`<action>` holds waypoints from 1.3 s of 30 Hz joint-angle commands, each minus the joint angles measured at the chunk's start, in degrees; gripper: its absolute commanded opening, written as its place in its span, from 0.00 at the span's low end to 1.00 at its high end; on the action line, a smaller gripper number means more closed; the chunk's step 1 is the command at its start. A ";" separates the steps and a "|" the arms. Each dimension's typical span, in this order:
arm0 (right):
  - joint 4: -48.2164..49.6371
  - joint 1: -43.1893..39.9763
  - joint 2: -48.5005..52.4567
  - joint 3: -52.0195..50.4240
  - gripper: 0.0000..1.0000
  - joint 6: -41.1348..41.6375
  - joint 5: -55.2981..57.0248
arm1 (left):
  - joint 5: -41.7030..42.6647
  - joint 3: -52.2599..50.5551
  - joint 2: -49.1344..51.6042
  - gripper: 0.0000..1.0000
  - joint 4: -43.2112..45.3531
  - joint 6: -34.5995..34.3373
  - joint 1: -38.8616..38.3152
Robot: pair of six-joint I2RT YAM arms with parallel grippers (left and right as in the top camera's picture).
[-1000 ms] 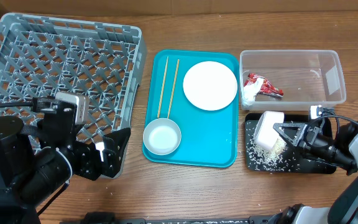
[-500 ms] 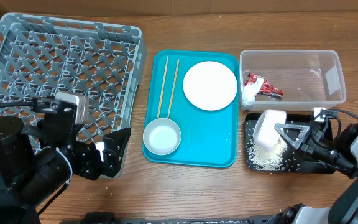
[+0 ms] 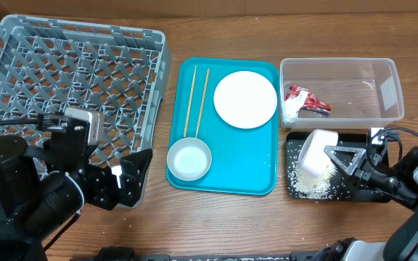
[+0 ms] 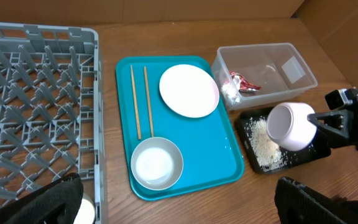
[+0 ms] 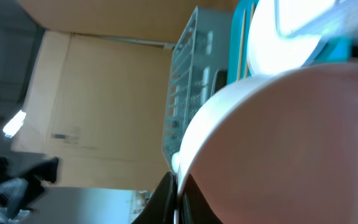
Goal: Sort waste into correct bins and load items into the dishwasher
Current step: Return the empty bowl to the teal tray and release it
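- The left gripper (image 3: 128, 180) hangs at the near edge of the table by the rack's corner. Its jaws are spread wide with nothing between them.
- The right gripper (image 3: 334, 155) is clamped on the white cup (image 3: 316, 148), held tipped on its side over the black tray (image 3: 354, 196). Over the last second the cup has drifted slightly to the right and upward. The rice (image 3: 307, 185) below it now lies in a tighter heap.
- Judged from that, the emptying looks about finished, and the cup should be ready to go to the teal tray.
- On the near end of the teal tray (image 3: 245, 167) sits one white bowl (image 3: 189, 159).
- Further along the tray lie two chopsticks (image 3: 192, 101), side by side, and one white plate (image 3: 245, 99).
- Beyond the black tray stands one clear bin (image 3: 339, 61), holding one red-and-white wrapper (image 3: 307, 100) with a pale scrap beside it.
- One grey dish rack (image 3: 71, 72) fills the far left; one white dish shows in its near right corner; cup, bowl, plate and chopsticks all remain to load.
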 commanded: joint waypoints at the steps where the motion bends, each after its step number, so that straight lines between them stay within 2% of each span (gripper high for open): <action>1: -3.17 2.86 -2.05 2.14 0.04 -1.31 -1.36 | 0.63 0.79 0.13 1.00 -0.02 1.27 -0.39; 3: -3.17 6.95 -4.37 3.34 0.04 5.44 -1.79 | 0.63 0.79 0.13 1.00 -0.02 1.27 -0.39; 10: -2.60 24.61 -7.87 14.73 0.04 15.13 -0.61 | 0.63 0.79 0.13 1.00 -0.02 1.27 -0.39; 13: 2.21 31.87 -7.87 20.37 0.04 25.14 4.42 | 0.63 0.79 0.13 1.00 -0.02 1.25 -0.39; 15: 10.47 37.31 -7.87 23.80 0.04 40.79 14.84 | 0.63 0.79 0.13 1.00 -0.02 1.27 -0.39; 16: 15.17 40.04 -7.87 25.09 0.04 51.91 25.16 | 0.63 0.79 0.13 1.00 -0.02 1.25 -0.39; 17: 19.32 43.25 -7.87 26.16 0.04 64.76 40.33 | 0.63 0.79 0.13 1.00 -0.02 1.27 -0.39; 19: 22.51 49.11 -7.87 26.99 0.04 79.71 62.66 | 0.63 0.79 0.13 1.00 -0.02 1.27 -0.39; 21: 25.22 54.93 -7.80 26.97 0.04 82.44 69.88 | 0.63 0.79 0.13 1.00 -0.02 1.27 -0.39; 25: 34.12 65.55 -5.60 26.93 0.04 82.64 70.69 | 0.63 0.79 0.13 1.00 -0.02 1.27 -0.39; 28: 37.31 71.56 -2.23 26.93 0.04 88.28 77.46 | 0.63 0.79 0.13 1.00 -0.02 1.27 -0.39; 31: 37.16 75.73 2.34 26.93 0.04 95.25 87.73 | 0.63 0.79 0.13 1.00 -0.02 1.27 -0.39; 34: 38.25 76.43 5.95 26.93 0.05 97.70 88.26 | 0.63 0.79 0.13 1.00 -0.02 1.27 -0.39; 37: 41.27 76.43 7.26 26.93 0.43 96.59 85.53 | 0.63 0.79 0.13 1.00 -0.02 1.27 -0.39; 39: 42.36 76.43 6.88 26.97 0.47 96.54 85.59 | 0.63 0.79 0.13 1.00 -0.02 1.27 -0.39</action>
